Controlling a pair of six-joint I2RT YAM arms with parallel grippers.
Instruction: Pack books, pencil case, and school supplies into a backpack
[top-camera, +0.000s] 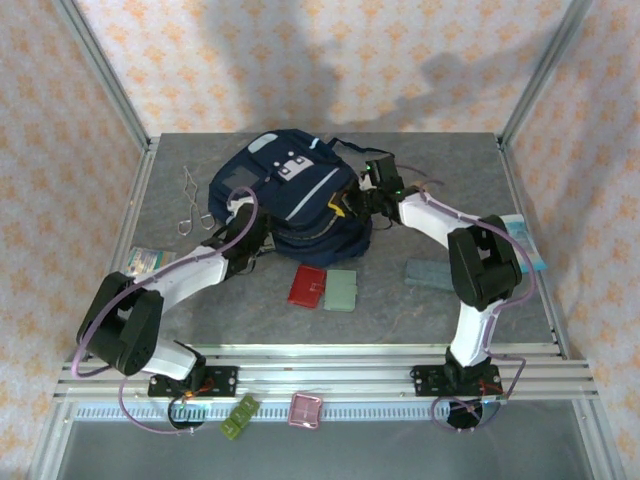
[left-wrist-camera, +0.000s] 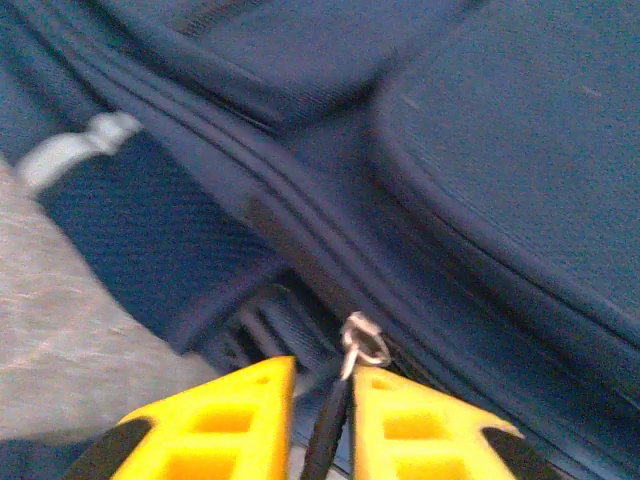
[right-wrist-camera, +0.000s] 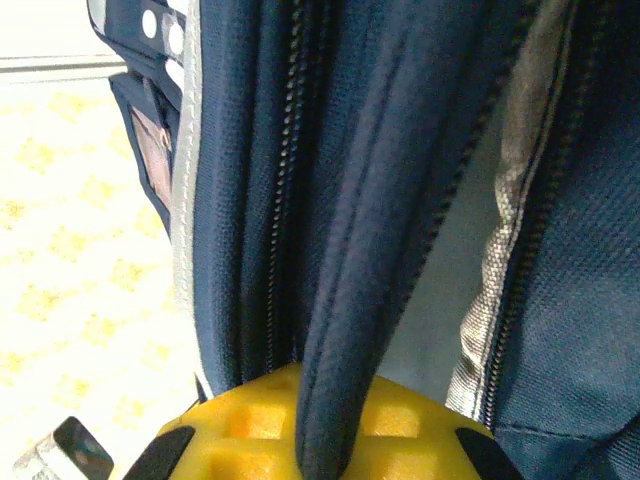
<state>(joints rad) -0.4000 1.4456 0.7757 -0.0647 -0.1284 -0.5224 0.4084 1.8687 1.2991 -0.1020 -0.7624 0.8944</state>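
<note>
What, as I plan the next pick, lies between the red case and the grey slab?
The pale green case, beside the red case; bare table from there to the grey slab. Top view.

backpack (top-camera: 288, 190) rear-centre on table (top-camera: 440, 190) | square case (top-camera: 307, 286) left of rectangular case (top-camera: 341, 290), before it | slab (top-camera: 430, 273) further right

The backpack (top-camera: 290, 190) is taking up the middle of the table (top-camera: 440, 170), and both my arms are crowding its near side. My right gripper (right-wrist-camera: 322, 420) is pinching a fold of its edge, leaving no gap there. My left gripper (left-wrist-camera: 323, 400) is standing slightly parted, with the zipper pull (left-wrist-camera: 360, 340) hanging between the pads. The red case (top-camera: 307, 286) and green case (top-camera: 341, 290) are lying side by side in front. The grey slab (top-camera: 430, 273) is sitting just beside my right elbow. The scissor-like tool (top-camera: 190, 205) is narrowing the left lane. The far right corner is lying open to me.
</note>
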